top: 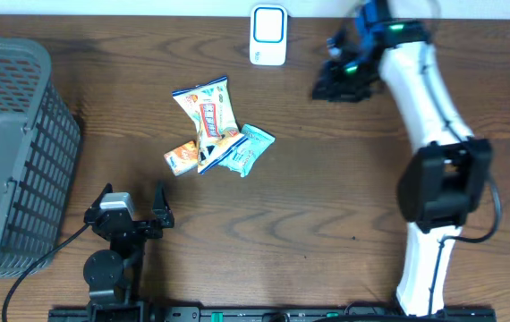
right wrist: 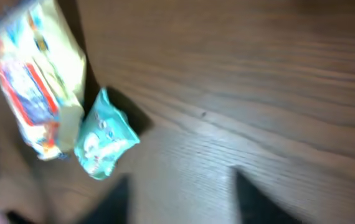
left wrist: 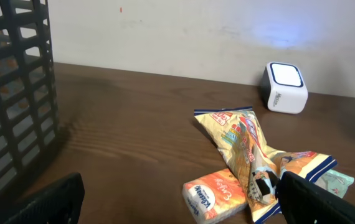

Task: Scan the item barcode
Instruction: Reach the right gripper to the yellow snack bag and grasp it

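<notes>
Item for scanning: a pile of foil snack packets lies on the dark wooden table (top: pixel 344 197), left of centre, with nothing grasping it. A long yellow packet with red-and-blue print (top: pixel 207 112), a teal packet (top: pixel 250 148) and a small orange packet (top: pixel 181 158) lie touching one another.

The white box-shaped scanner (top: pixel 267 36) stands at the far edge, well apart from the pile, with bare table between them.

The right gripper (top: pixel 334 70) hangs just beside the scanner, fingers parted and empty. The left gripper (top: pixel 132 204) sits near the pile on the near side, spread wide and holding nothing.

A grey plastic mesh basket (top: pixel 13 152) occupies the far left.
</notes>
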### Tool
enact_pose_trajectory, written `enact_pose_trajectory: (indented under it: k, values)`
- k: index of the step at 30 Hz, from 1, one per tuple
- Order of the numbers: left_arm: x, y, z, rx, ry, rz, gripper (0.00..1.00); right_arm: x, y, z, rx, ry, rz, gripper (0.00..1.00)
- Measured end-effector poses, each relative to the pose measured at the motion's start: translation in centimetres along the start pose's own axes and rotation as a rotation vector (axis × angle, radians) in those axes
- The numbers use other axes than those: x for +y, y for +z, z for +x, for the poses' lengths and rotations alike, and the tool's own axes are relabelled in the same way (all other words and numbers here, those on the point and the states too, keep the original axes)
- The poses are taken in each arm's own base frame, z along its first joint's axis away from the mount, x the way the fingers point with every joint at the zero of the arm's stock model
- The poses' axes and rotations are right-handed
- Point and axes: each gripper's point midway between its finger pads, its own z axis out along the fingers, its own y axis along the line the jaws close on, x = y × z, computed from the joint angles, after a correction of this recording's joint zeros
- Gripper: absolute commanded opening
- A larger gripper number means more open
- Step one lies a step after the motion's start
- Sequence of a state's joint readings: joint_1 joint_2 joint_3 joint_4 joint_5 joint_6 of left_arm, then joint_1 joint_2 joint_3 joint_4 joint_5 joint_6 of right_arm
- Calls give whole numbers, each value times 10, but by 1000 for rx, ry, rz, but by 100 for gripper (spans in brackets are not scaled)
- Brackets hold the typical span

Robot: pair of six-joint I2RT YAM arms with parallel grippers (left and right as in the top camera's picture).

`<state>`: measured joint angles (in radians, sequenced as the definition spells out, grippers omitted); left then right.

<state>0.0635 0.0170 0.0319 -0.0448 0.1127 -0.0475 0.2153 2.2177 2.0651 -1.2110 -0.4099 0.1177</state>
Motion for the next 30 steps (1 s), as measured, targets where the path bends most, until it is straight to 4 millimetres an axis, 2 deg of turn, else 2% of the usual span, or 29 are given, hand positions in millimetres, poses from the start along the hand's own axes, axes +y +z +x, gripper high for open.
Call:
enact_pose_trajectory:
  k: [4,6,7,8,11,14,17,21,22,27,29,30]
  values:
    - [0,0,0,0,0,0,98,54,27,20,45,-179,63,99]
    - [0,0,0,0,0,0,98,79,37,25,41,-277,66,99]
    - [0,0,0,0,0,0,98,102,45,26,17,-355,54,99]
    - [0,0,0,0,0,0,98,117,50,25,-6,-402,47,99]
    - [0,0,0,0,0,0,98,151,58,13,-99,-504,23,99]
    - [0,0,0,0,0,0,98,176,67,0,-186,-573,5,99]
    - [0,0,0,0,0,0,98,182,96,-7,-208,-601,1,99]
    - [0,0,0,0,0,0,98,167,149,1,-147,-593,24,99]
    - [0,0,0,0,0,0,98,166,156,2,-145,-586,35,99]
    - [0,0,0,0,0,0,97,187,164,-1,-235,-589,118,99]
    - [0,0,0,0,0,0,98,193,170,2,-246,-586,132,92]
    - [0,0,0,0,0,0,98,192,173,4,-244,-579,145,85]
